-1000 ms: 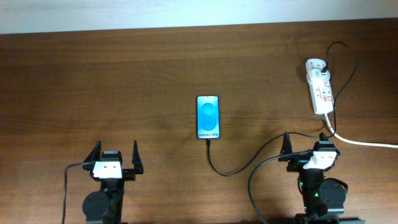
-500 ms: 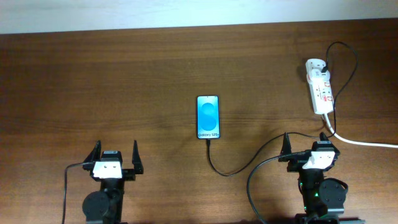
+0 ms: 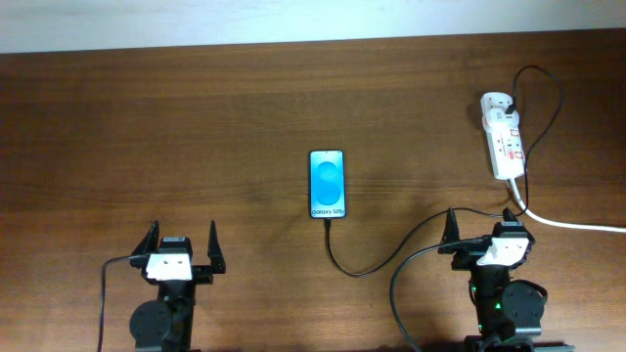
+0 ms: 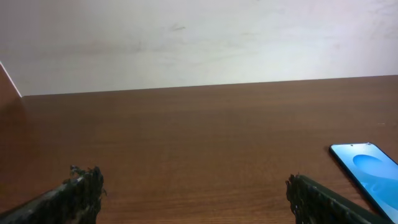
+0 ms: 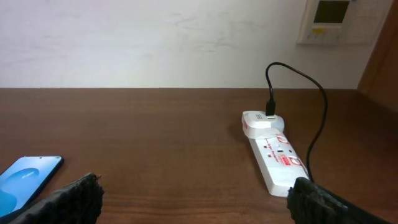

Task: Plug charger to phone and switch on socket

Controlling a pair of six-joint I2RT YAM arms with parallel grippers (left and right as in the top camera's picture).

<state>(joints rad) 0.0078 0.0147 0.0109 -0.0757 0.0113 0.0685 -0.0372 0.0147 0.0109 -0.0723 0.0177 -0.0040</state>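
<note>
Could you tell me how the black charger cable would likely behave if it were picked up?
The cable is thin and lies in a loose curve, so it will probably sag limply, not hold shape. It looks light. One end reaches the phone at its lower edge, so a tug might drag it.

Laboratory-style room. A dark wood-grain table (image 3: 196, 117) carries the left arm (image 3: 166, 315) and right arm (image 3: 502, 305) at its near edge; beyond its far edge stands a plain white wall (image 5: 149, 37) bearing a small control panel (image 5: 330, 20).
</note>
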